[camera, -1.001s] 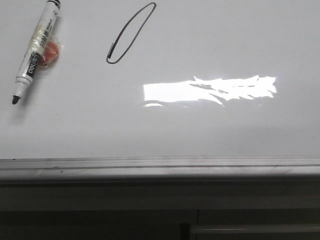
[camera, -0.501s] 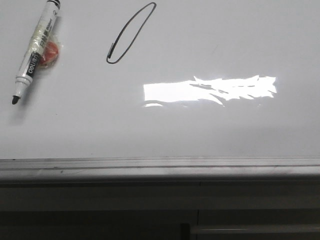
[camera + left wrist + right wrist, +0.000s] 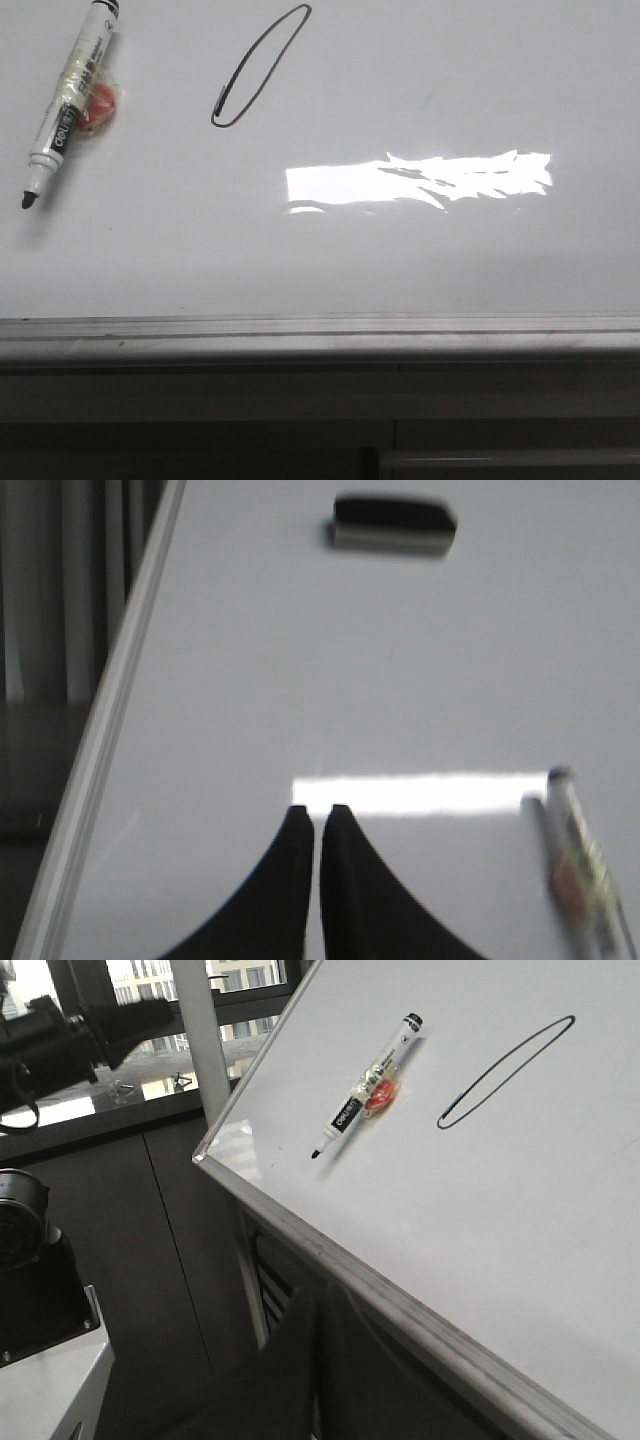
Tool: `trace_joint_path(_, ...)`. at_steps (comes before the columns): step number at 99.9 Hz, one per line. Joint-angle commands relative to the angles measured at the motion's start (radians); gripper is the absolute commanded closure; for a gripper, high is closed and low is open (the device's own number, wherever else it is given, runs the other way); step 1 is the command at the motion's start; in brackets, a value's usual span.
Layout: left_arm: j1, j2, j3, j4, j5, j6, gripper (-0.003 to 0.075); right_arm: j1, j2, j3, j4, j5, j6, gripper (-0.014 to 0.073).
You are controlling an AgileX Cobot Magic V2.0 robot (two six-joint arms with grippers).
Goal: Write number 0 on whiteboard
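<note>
Judging from the closed slanted loop, the number 0 (image 3: pixel 260 66) is already drawn on the far part of the whiteboard (image 3: pixel 400 260). The uncapped marker pen (image 3: pixel 68 98) is laid flat well left of it, untouched. The left gripper (image 3: pixel 318 812) and right gripper (image 3: pixel 318 1305) are each seen with fingers pressed together, empty. Withdrawal should be kept clear of the ink so nothing is smeared.

The whiteboard (image 3: pixel 400 250) is viewed closely from above at the front. It is seen along its surface by the left wrist camera and from off its edge by the right; the marker pen (image 3: pixel 68 97) is shared by all.
</note>
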Motion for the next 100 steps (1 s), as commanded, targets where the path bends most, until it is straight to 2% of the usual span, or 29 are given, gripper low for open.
trace_joint_path(1, 0.001, -0.004, -0.017, -0.094, 0.114, 0.084, 0.0740, -0.001, 0.008, -0.024, 0.019, -0.012, -0.003, 0.0662)
trace_joint_path(7, 0.001, -0.004, 0.006, -0.094, 0.158, 0.084, 0.0740, -0.001, 0.008, -0.024, 0.019, -0.012, -0.003, 0.0662)
trace_joint_path(13, 0.001, -0.004, 0.047, -0.082, 0.139, 0.084, 0.0740, -0.001, 0.008, -0.024, 0.019, -0.012, -0.003, 0.0662)
trace_joint_path(29, 0.001, -0.014, 0.183, -0.056, -0.078, 0.084, 0.0740, -0.001, 0.008, -0.024, 0.019, -0.012, -0.003, 0.0662)
trace_joint_path(33, 0.001, -0.032, 0.171, -0.053, -0.016, 0.084, 0.0740, -0.001, 0.008, -0.024, 0.019, -0.010, -0.003, 0.0662)
trace_joint_path(39, 0.002, -0.027, 0.177, -0.018, -0.056, 0.084, 0.0740, -0.001, 0.008, -0.023, 0.019, -0.011, -0.003, 0.0662)
trace_joint_path(49, 0.012, -0.027, 0.177, 0.005, -0.046, 0.120, 0.0740, -0.001, 0.008, -0.023, 0.019, -0.013, -0.003, 0.0662)
trace_joint_path(72, 0.087, -0.027, 0.177, -0.050, 0.045, 0.133, 0.0740, -0.001, 0.008, -0.023, 0.019, -0.013, -0.003, 0.0662)
trace_joint_path(89, 0.090, -0.027, 0.177, -0.056, 0.174, 0.135, 0.0740, -0.001, 0.008, -0.023, 0.019, -0.013, -0.003, 0.0662)
trace_joint_path(100, 0.090, -0.027, 0.178, -0.057, 0.171, 0.137, 0.0740, -0.001, 0.008, -0.023, 0.019, -0.010, -0.003, 0.0662)
